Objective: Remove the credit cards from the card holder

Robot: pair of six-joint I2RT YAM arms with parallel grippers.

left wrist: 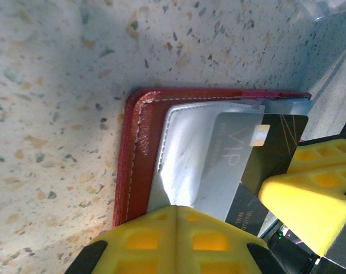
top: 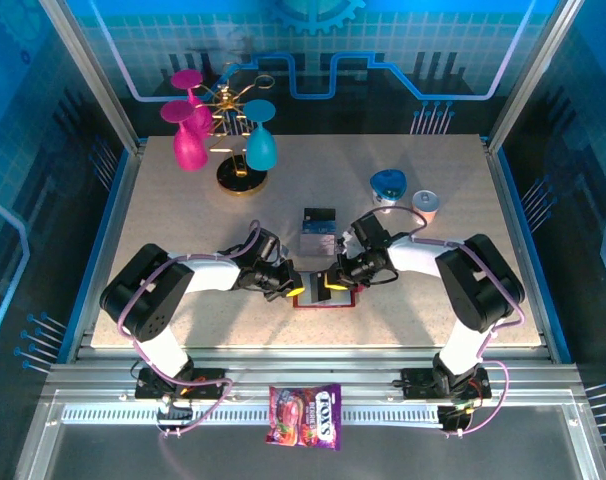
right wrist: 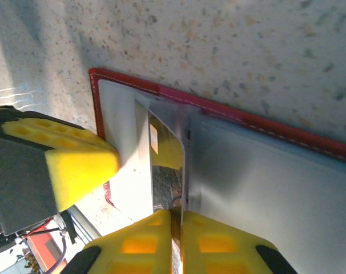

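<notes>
We see red card holder point(left wrist: 136, 165) open on desk point(top: 183, 230); left hand point(left wrist: 176, 220) closed, tips on its grey pocket point(left wrist: 184, 148); right hand point(right wrist: 177, 220) about to pinch black VIP card point(left wrist: 278, 140).

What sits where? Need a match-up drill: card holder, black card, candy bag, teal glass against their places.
Things:
1. card holder
2. black card
3. candy bag
4. teal glass

Places:
A. upside down on the gold rack, back left
B. between the right hand's open fingers
C. lying open on the table
D. on the metal rail at the near edge

Pairs: 1-C, 2-B, 3-D, 4-A
</notes>
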